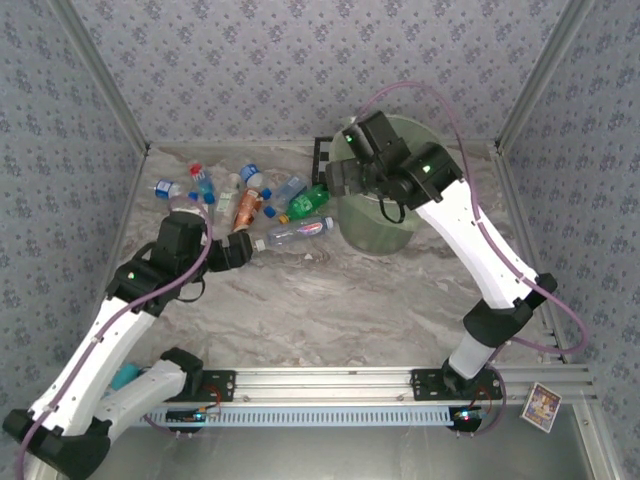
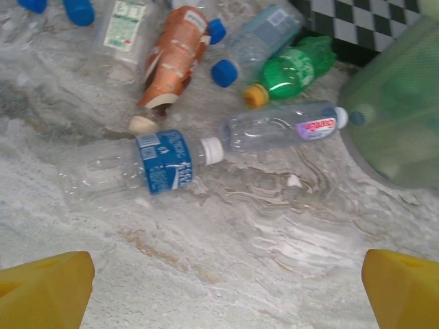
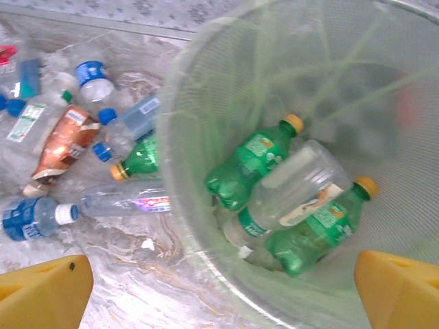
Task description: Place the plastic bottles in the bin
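Observation:
The bin [image 1: 385, 238], a round pale bucket with a light-green liner, stands at the back right. Inside it lie two green bottles [image 3: 250, 164] and a clear one [image 3: 295, 185]. My right gripper [image 3: 223, 291] hangs open over the bin's near rim [image 3: 180, 205] with nothing between its yellow fingertips [image 3: 398, 291]. Left of the bin, several plastic bottles [image 1: 245, 200] lie on the marble table. My left gripper [image 2: 226, 288] is open just short of a clear blue-labelled bottle [image 2: 147, 164]. Beyond that lie a purple-labelled clear bottle [image 2: 281, 128], a green one [image 2: 291, 70] and an orange-labelled one [image 2: 175, 58].
A black-and-white checkered board lies at the bin's left side. Patterned walls close the table on three sides. An aluminium rail [image 1: 330, 380] runs along the near edge, with a small card [image 1: 543, 405] at its right end.

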